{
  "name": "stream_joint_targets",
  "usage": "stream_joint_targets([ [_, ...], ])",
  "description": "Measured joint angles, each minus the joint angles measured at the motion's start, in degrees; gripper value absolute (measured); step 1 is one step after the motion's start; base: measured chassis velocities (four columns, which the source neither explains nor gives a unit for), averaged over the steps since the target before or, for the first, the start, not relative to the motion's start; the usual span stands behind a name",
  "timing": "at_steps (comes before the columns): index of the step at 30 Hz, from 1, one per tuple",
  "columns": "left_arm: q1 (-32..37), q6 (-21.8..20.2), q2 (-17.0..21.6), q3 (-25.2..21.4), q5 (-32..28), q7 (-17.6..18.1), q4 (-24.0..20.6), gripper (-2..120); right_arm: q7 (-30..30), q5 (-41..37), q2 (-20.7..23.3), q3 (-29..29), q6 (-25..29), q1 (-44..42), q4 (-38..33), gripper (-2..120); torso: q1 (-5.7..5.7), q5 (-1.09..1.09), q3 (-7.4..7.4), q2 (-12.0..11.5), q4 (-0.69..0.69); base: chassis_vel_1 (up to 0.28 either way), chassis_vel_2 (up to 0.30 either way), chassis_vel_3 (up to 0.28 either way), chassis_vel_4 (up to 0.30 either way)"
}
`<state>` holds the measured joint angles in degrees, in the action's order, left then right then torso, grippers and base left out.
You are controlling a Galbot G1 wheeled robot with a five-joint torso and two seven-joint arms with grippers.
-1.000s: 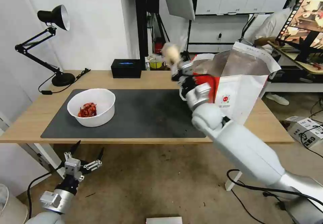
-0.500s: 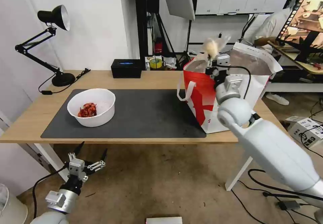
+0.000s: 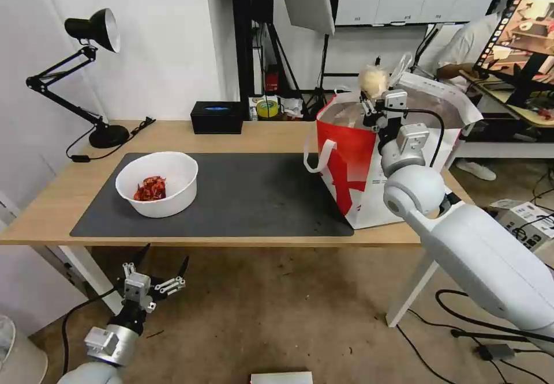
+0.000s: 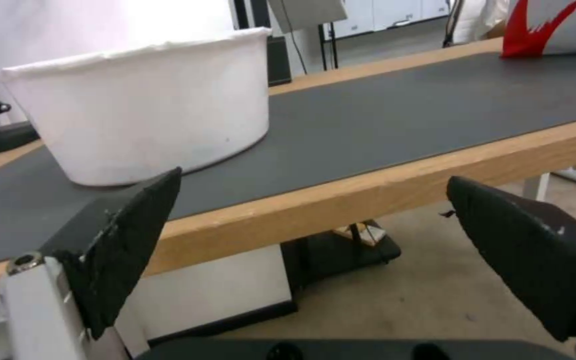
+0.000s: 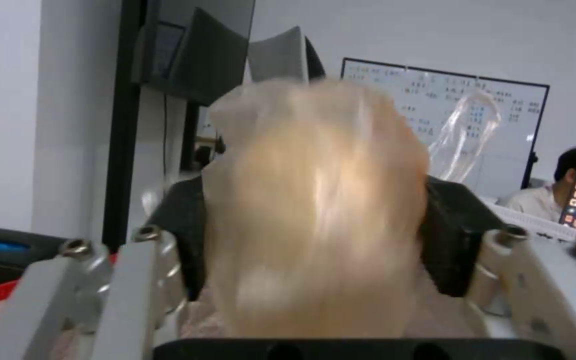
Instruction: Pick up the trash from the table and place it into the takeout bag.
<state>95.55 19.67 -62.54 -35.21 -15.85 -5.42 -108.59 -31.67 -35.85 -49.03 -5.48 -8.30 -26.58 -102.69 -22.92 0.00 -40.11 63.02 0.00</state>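
Beige lump in small clear bag (image 3: 374,81), being released by right gripper (image 3: 376,97) above takeout bag (image 3: 369,159).

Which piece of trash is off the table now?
The small clear bag with beige lump, being released by the right gripper above the takeout bag.

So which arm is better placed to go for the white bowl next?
Probably the left. The left gripper hangs open below the table edge on the white bowl's side, while the right gripper is releasing the small clear bag above the takeout bag.
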Motion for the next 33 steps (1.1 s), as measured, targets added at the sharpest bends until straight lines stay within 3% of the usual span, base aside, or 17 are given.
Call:
stream_joint_targets([
  [10,0.49,0.01,0.09,-0.13,0.21,0.01,-0.59,100,-0.31,-1.59,1.66,1.33,-0.68,-1.74,-1.74,99,0.0,0.0,0.0,0.0,-0.01,0.0,0.0,0.0,0.0],
  [23,0.89,0.01,-0.58,-0.35,0.67,0.08,-1.39,100,0.18,-3.42,3.18,1.52,-0.66,-2.37,-3.78,100,0.0,0.0,0.0,0.0,-0.01,0.0,0.0,0.0,0.0],
  [30,1.02,0.01,-0.54,-1.17,0.49,0.1,-1.56,100,1.92,-6.6,4.11,1.5,-0.03,-4.49,-8.93,100,0.0,-0.01,0.0,0.0,0.0,0.0,0.0,0.0,0.0],
  [33,0.75,0.02,-0.34,-1.51,0.1,0.12,-1.57,100,5.79,-8.97,5.3,2.29,2.75,-8.35,-12.92,100,0.0,-0.01,0.0,0.0,0.0,0.0,0.0,0.0,0.0],
])
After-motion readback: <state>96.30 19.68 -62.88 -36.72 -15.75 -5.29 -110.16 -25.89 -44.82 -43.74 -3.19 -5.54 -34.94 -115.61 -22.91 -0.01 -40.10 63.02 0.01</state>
